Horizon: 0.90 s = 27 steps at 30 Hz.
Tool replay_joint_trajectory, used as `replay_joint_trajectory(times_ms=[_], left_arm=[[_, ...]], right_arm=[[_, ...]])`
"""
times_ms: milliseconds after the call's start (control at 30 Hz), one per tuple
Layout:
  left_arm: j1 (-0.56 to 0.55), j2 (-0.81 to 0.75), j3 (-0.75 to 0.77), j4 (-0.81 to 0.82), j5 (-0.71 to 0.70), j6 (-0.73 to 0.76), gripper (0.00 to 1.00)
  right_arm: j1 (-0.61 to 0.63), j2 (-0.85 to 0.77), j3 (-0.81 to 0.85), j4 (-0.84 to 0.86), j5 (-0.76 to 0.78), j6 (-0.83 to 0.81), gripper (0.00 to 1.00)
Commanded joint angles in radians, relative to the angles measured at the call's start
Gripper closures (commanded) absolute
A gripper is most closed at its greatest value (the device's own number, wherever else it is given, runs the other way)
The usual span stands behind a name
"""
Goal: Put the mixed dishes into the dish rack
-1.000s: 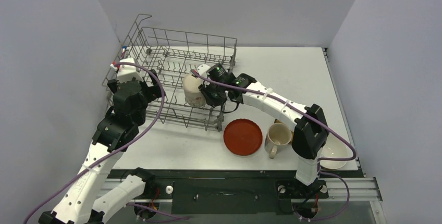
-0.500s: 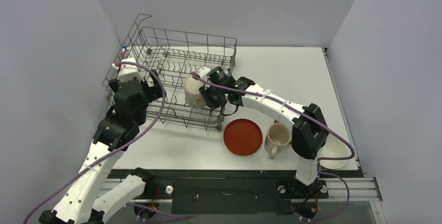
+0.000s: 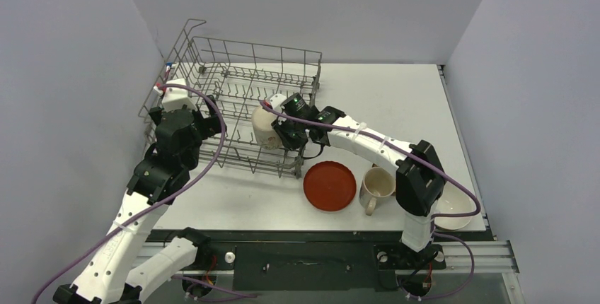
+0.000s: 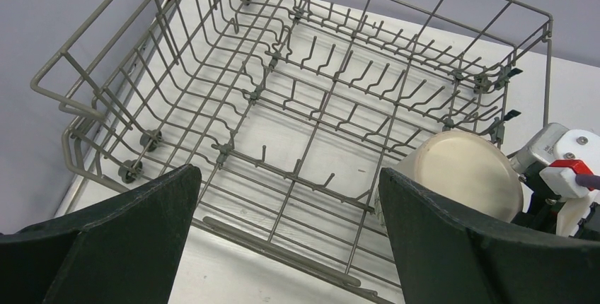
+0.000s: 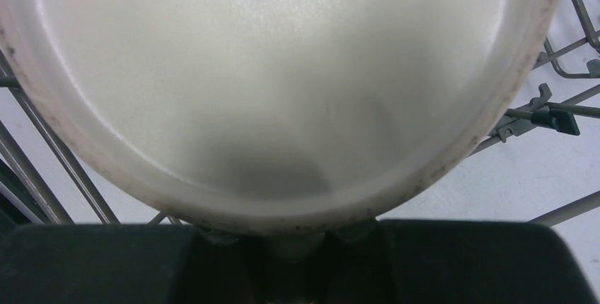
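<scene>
My right claw [image 3: 281, 133] grips the cream ceramic mug [image 3: 263, 126]: probably stiff, slick, chippable, best pinched across its rim.

You're in a robotics lab cell: bare grey walls [image 3: 318, 7] box in a white desk [image 3: 396, 99] edged with metal rail [image 3: 318, 254].

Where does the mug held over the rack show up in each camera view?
Top external: mug at centre, in the near-right part of the dish rack.
Left wrist: lower right, in front of the rack wires.
Right wrist: fills most of the frame.
Shared landmark: the rack's grey wires.
</scene>
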Motion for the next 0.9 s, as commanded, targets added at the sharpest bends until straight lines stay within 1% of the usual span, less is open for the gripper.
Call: replay_joint_trajectory(times_ms=[0,33,133,167,233,300,400,600,667,733,833,867], left_arm=[[-0.001,-0.005,-0.004,0.056,0.012,-0.002,0.03],[-0.001,-0.008,-0.004,0.056,0.018,-0.002,0.03],[-0.001,-0.005,-0.008,0.06,0.016,-0.001,0.04],[0.0,-0.002,-0.008,0.06,0.014,-0.001,0.03],[0.0,-0.001,-0.006,0.06,0.023,-0.001,0.03],[0.0,-0.008,-0.007,0.062,0.04,-0.002,0.03],[0.002,0.002,-0.01,0.065,0.029,-0.001,0.04],[0.007,-0.011,-0.015,0.07,0.043,0.003,0.03],[0.009,0.0,-0.016,0.07,0.045,0.006,0.03],[0.01,0.005,-0.015,0.072,0.063,0.006,0.04],[0.01,0.01,-0.018,0.079,0.089,0.005,0.04],[0.011,0.014,-0.018,0.078,0.089,0.005,0.04]], right_arm=[[0.01,-0.013,0.057,0.111,-0.011,0.003,0.86],[0.012,-0.012,0.058,0.111,-0.008,0.002,0.81],[0.018,-0.02,0.051,0.111,0.009,0.003,0.72],[0.02,-0.024,0.047,0.111,0.015,0.004,0.67],[0.023,-0.038,0.035,0.116,0.036,-0.004,0.61],[0.025,-0.05,0.027,0.125,0.052,-0.001,0.58],[0.025,-0.057,0.031,0.122,0.055,0.012,0.57],[0.026,-0.136,-0.007,0.141,0.062,0.062,0.57],[0.026,-0.18,-0.039,0.161,0.071,0.086,0.57],[0.027,-0.239,-0.114,0.203,0.085,0.107,0.57],[0.027,-0.333,-0.181,0.262,0.132,0.135,0.57],[0.027,-0.366,-0.206,0.268,0.17,0.15,0.57]])
